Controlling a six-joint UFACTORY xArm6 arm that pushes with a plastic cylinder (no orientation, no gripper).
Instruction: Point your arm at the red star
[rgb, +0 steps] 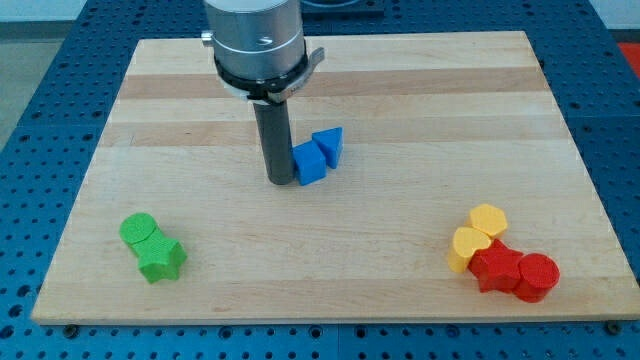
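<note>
- The red star (494, 268) is way down in the view's bottom right corner of the worktop (420, 110), well apart from my tip (279, 182), which is planted near the middle, a bit toward the view's top.
- The star is jammed into a little cluster: a red cylinder (537, 277) touching it on the view's right, a yellow block (466, 246) touching it on the upper left, and another yellow block (489, 220) just above that one. Can't really make out the yellow shapes.
- No containers anywhere, just loose blocks on the wooden board.
- The end effector is only a plain dark rod, so it has nothing that could open or clamp and it holds nothing. My tip sits right against the left side of a blue cube (309, 162), with a second blue block (329, 144) touching that cube on its upper right.
- Over in the view's bottom left there's a green cylinder (138, 231) touching a green star-ish block (162, 259).
</note>
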